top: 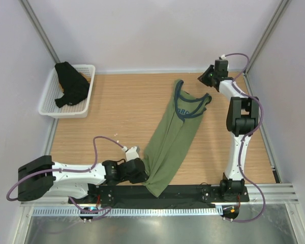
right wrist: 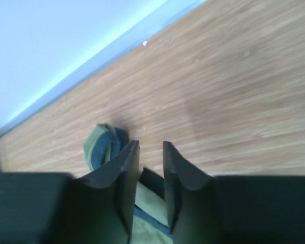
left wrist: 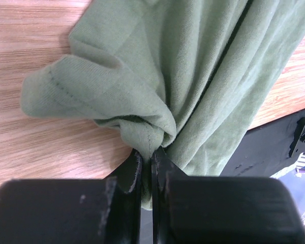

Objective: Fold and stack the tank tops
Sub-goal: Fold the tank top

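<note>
The right claw (right wrist: 150, 144) fills the near edge of the view. Its two dark fingers (right wrist: 123, 175) stand apart, with bare wood showing through the gap at their tips. Lower in that gap lies a piece of the green tank top (right wrist: 151, 207), olive cloth edged with a navy band. It is not clear whether the fingers touch it. Just left of the left finger, a strap of the same top is bunched into a small loop on the bench (right wrist: 234, 91), navy trim turned outward. The pale wood runs on beyond the fingertips to a light strip (right wrist: 109, 51) at the foot of a plain white wall (right wrist: 51, 35). A tiny white fleck (right wrist: 145, 44) sits by that strip.
</note>
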`<state>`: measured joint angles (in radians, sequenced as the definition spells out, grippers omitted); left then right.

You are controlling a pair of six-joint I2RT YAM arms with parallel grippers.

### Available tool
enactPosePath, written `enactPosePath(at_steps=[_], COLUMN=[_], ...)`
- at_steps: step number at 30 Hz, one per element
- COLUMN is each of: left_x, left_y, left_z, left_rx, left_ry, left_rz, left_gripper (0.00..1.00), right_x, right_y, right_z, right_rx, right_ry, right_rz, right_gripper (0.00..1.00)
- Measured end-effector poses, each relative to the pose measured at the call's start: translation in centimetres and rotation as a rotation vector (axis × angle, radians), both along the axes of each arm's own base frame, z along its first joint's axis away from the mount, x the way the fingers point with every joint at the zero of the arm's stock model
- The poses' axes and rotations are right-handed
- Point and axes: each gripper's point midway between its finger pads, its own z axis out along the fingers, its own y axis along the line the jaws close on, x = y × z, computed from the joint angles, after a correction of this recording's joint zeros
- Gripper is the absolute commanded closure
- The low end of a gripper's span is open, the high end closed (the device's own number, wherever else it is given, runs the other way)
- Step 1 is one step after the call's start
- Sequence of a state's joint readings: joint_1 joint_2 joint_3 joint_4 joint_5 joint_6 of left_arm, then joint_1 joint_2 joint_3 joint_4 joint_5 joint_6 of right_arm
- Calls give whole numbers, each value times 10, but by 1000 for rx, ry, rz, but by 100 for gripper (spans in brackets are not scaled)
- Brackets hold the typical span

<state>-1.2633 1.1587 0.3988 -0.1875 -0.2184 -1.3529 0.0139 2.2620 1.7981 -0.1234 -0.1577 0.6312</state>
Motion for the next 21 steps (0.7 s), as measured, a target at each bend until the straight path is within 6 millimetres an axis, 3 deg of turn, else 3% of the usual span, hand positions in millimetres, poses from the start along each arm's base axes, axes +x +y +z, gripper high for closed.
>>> enactPosePath(at_steps=[1, 4, 7, 12, 18, 21], left_x=[0, -1, -1, -1, -1, -1], left_y=[1, 2, 2, 2, 2, 2], left_z=[0, 0, 0, 0, 0, 0], left_rx=[-2, -5, -6, -6, -6, -7], left_ry=[0, -1, -1, -1, -2, -1], left_rz=[1, 0, 1, 1, 1, 1], left_gripper=[99, 98, 97, 97, 97, 97], right_x=[2, 6, 14, 17, 13, 12], right_y=[-5, -5, 11, 52, 87, 94], right_z=[3, 8, 11, 2, -29, -43], right_rx=[8, 33, 57, 94, 122, 127], right_ry=[-12, -26, -41, -37, 20, 47], right_rz=[-8, 14, 66, 177, 257, 274], right_gripper=[48, 34, 22, 25, 27, 39])
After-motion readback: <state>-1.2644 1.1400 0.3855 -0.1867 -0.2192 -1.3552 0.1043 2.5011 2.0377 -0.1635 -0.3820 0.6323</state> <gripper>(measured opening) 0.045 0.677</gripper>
